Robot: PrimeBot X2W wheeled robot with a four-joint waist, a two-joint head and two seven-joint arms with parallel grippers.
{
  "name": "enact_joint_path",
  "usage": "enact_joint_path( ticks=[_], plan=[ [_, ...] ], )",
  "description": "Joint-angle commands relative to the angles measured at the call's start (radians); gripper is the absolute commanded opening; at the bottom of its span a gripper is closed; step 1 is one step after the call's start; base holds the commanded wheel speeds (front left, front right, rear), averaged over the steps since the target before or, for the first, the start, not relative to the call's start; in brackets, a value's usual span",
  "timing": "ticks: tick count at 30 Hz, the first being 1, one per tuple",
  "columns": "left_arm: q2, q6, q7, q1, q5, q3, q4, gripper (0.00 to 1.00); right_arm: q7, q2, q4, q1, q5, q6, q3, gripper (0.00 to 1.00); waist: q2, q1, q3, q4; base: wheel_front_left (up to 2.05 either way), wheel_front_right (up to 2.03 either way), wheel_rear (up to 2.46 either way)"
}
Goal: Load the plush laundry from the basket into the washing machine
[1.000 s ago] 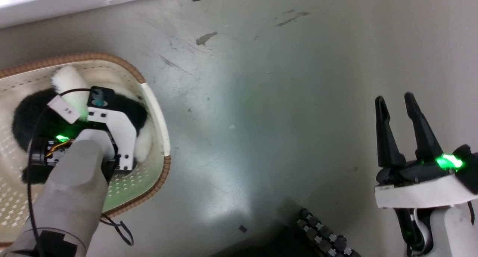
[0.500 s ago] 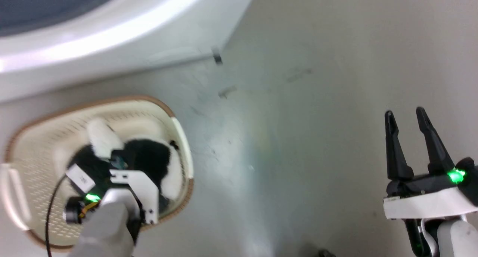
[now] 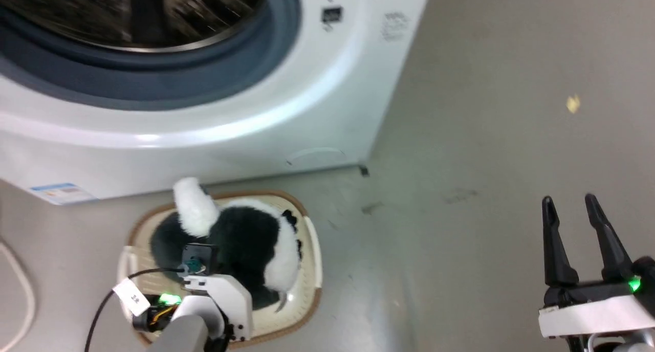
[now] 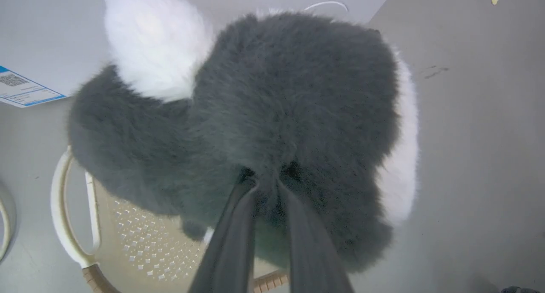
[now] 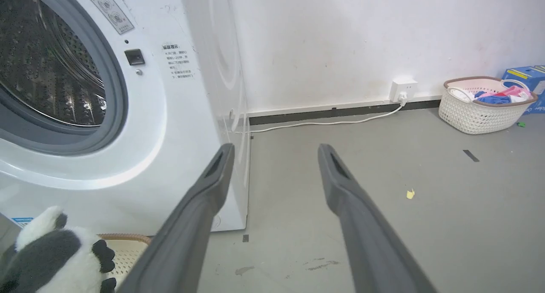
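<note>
The black and white plush laundry (image 3: 245,239) hangs just above the cream basket (image 3: 309,249), its white tuft (image 3: 192,206) pointing up. My left gripper (image 4: 266,179) is shut on the plush laundry (image 4: 289,105), fingertips buried in the dark fur, and the basket (image 4: 136,242) lies below. The washing machine (image 3: 317,101) stands right behind the basket, its steel drum (image 3: 128,14) open inside the grey gasket (image 3: 169,78). My right gripper (image 3: 570,203) hangs open over bare floor at the right, holding nothing. Its own view shows the drum (image 5: 42,67) and the plush (image 5: 47,254) at lower left.
A second white basket (image 5: 485,114) of coloured clothes sits by the far wall, with blue boxes (image 5: 526,76) beside it. A wall socket (image 5: 402,88) feeds a white cable (image 5: 323,123) running along the floor to the washer. A blue label (image 3: 59,192) marks the washer's lower front.
The head camera has tilted up, bringing the washer and its drum into view. My left gripper has lifted the plush up out of the basket. The right gripper stays open.
</note>
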Motion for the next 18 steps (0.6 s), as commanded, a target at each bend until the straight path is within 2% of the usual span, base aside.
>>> enact_joint_path(
  ticks=[1, 10, 18],
  plan=[
    [0.000, 0.000, -0.012, 0.018, 0.002, 0.004, -0.042, 0.00, -0.004, 0.000, -0.004, 0.010, -0.006, -0.001, -0.002, 1.00, 0.0000, 0.0002, -0.070, 0.064, 0.00, 0.00, 0.00],
    [0.019, 0.048, -0.013, 0.194, 0.046, 0.119, -0.463, 0.00, -0.004, 0.000, -0.009, 0.037, -0.014, -0.001, -0.003, 1.00, 0.0000, 0.0002, -0.131, 0.097, 0.00, 0.00, 0.00],
    [0.026, 0.072, -0.013, 0.262, 0.141, 0.217, -0.832, 0.00, -0.004, 0.000, -0.018, 0.035, -0.013, -0.001, -0.012, 1.00, 0.0000, 0.0002, -0.114, 0.075, 0.00, 0.00, 0.00]
  ],
)
